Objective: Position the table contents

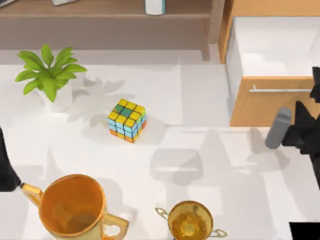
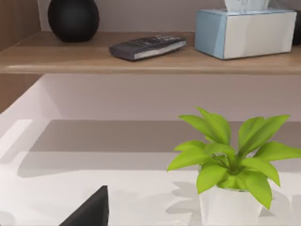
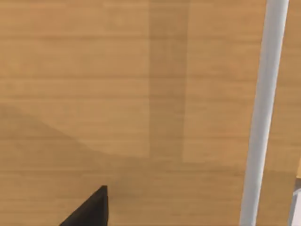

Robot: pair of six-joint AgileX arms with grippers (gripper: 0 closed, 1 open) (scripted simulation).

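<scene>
The white table (image 1: 90, 150) carries a multicoloured puzzle cube (image 1: 127, 120) near its middle. A big golden mug (image 1: 73, 206) stands at the front left, and a smaller golden trophy cup (image 1: 190, 220) at the front centre. A potted green plant (image 1: 50, 75) (image 2: 230, 165) stands at the back left. My right gripper (image 1: 300, 131) hovers at the right edge, just in front of the wooden drawer front (image 1: 270, 107) (image 3: 117, 94), with a grey cylinder (image 1: 278, 128) at its tip. My left arm (image 1: 6, 167) sits parked at the left edge.
The light-brown cabinet's drawer (image 1: 272, 47) stands pulled out, with a white inside and a pale bar handle (image 1: 280, 90) (image 3: 263, 113). A wooden shelf (image 2: 94, 59) along the back holds a black round object (image 2: 73, 19), a remote (image 2: 146, 47) and a tissue box (image 2: 247, 33).
</scene>
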